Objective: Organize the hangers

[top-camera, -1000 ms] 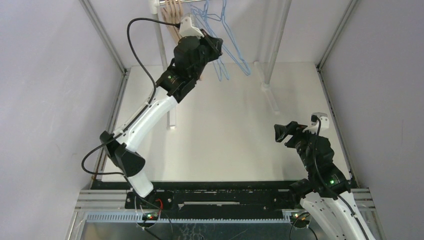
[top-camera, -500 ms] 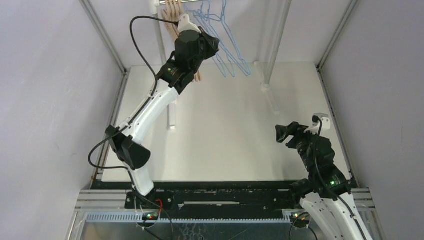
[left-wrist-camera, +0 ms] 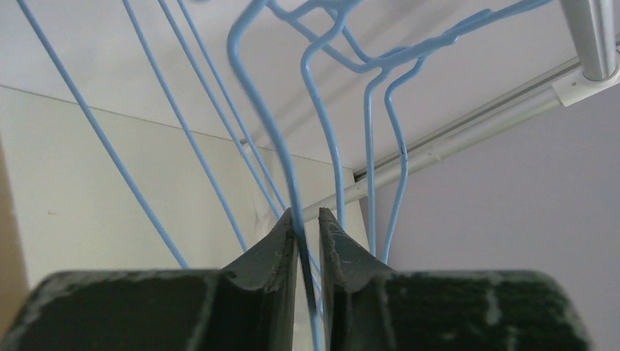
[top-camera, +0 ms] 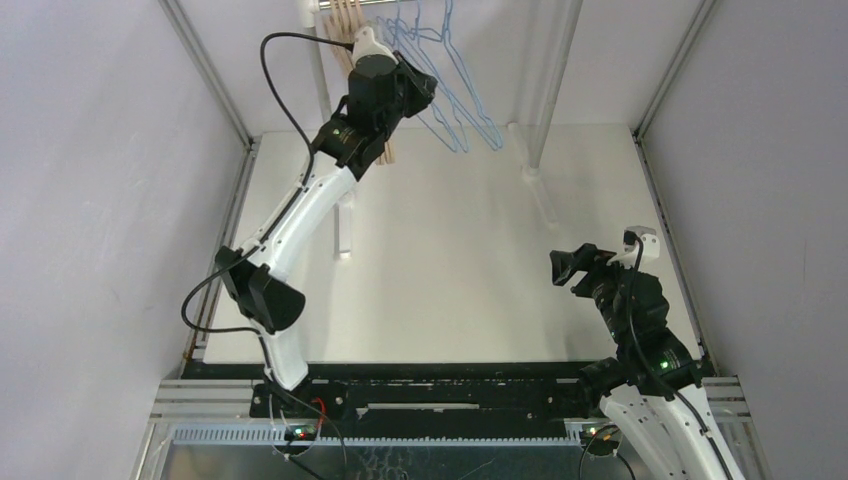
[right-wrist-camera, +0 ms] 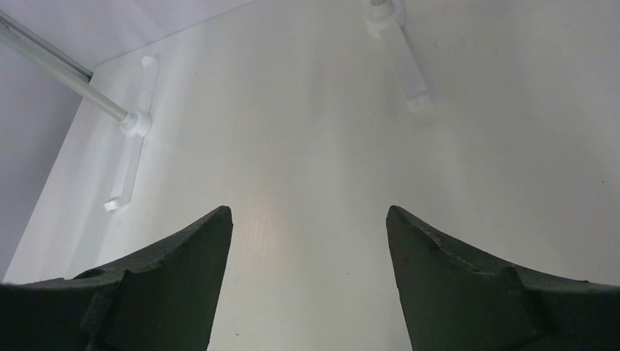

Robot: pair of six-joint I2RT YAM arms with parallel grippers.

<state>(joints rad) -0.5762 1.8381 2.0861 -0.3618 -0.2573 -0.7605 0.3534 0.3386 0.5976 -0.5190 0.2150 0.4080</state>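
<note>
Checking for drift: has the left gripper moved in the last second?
Yes. The left gripper has shifted farther away and slightly left, closer to the hanger rail.

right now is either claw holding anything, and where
Left claw straddles one thin strand of a blue wire hanger; whether it grips can't be told. Right claw is empty.

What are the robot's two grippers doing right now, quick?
Left gripper: nearly closed around a blue wire hanger; a firm pinch cannot be told.
Right gripper: open, holding nothing.
</note>
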